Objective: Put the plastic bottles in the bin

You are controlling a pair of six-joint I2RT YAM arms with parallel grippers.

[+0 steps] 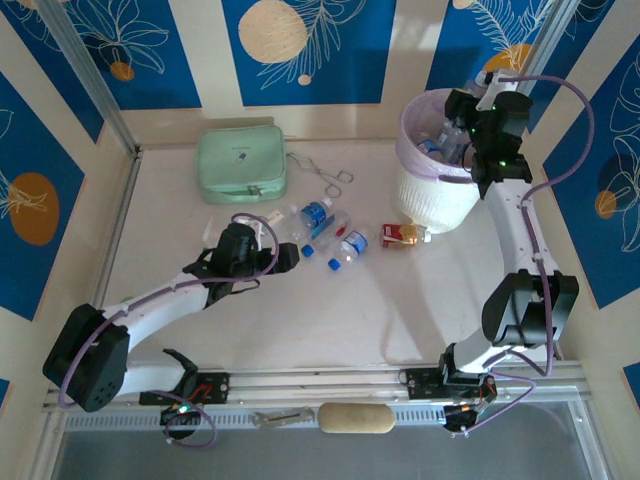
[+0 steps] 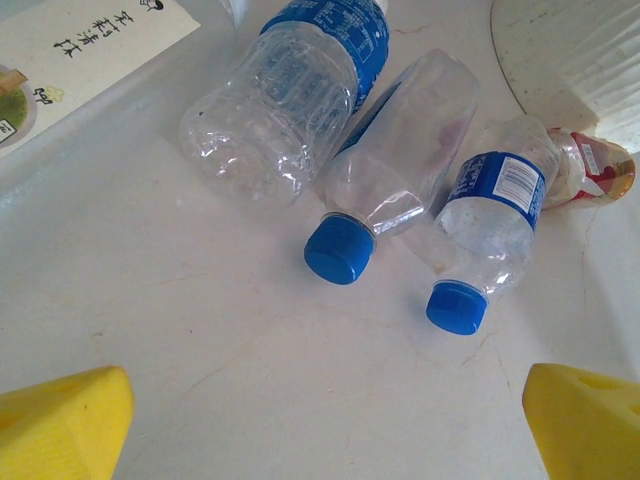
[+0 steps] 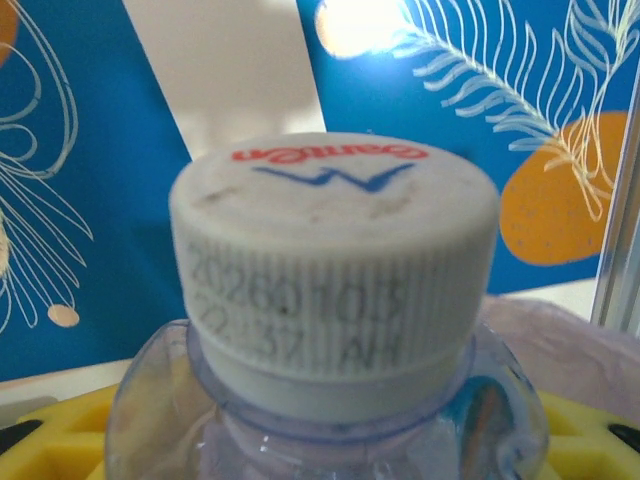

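Note:
Three clear plastic bottles with blue labels lie side by side mid-table (image 1: pixel 335 230). The left wrist view shows a large one (image 2: pixel 280 110), a blue-capped middle one (image 2: pixel 400 150) and a smaller blue-capped one (image 2: pixel 490 210). My left gripper (image 1: pixel 285 257) (image 2: pixel 325 420) hovers open just short of their caps, yellow fingertips (image 2: pixel 70 420) wide apart over bare table. The bin (image 1: pixel 440 205), a white slatted basket with a pale lilac liner, stands far right with bottles (image 1: pixel 432 145) inside. My right gripper (image 1: pixel 462 140) (image 3: pixel 330 440) hangs over its rim, opening around a clear white-capped bottle (image 3: pixel 335 260).
A small red-labelled bottle (image 1: pixel 403 235) (image 2: pixel 595 170) lies between the bottles and the bin's foot (image 2: pixel 580 50). A mint-green zip case (image 1: pixel 241 163) sits at the far left, with metal tongs (image 1: pixel 325 172) beside it. Bare tabletop stretches near my left arm.

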